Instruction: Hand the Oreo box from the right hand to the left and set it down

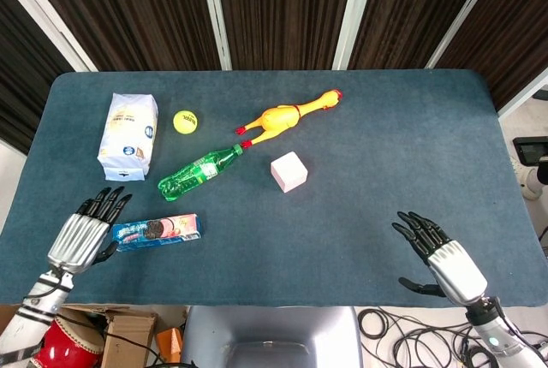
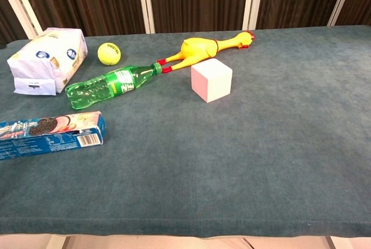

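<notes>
Oreo box (image 1: 157,231) is lying flat on the worktop (image 1: 360,171) near the front-left edge, long side running left-right, so as far as I can judge the set-down part is basically done.

What could still go wrong, biggest stuff first. The worktop's front edge is close to the box, so any nudge toward me could slide it partway off. The white bag (image 1: 128,135) stands well back from the box and shouldn't matter. The green bottle (image 1: 199,172) lies just behind the box, not touching, and it's round, so if my arm swings over that way it could roll into things. The pink cube (image 1: 289,171), rubber chicken (image 1: 287,115) and tennis ball (image 1: 185,121) are further back and out of the way.

My left hand (image 1: 82,235) sits just left of the box's end with the fingers (image 1: 107,204) spread and holding nothing. The thumb looks very near the box's corner, and I can't tell if it's touching, so pulling away sloppily could drag or spin the box. My right hand (image 1: 445,261) is well apart on the right, fingers splayed, nothing in it, so no risk there.

The chest view shows the box resting flat, neither hand in shot.
</notes>
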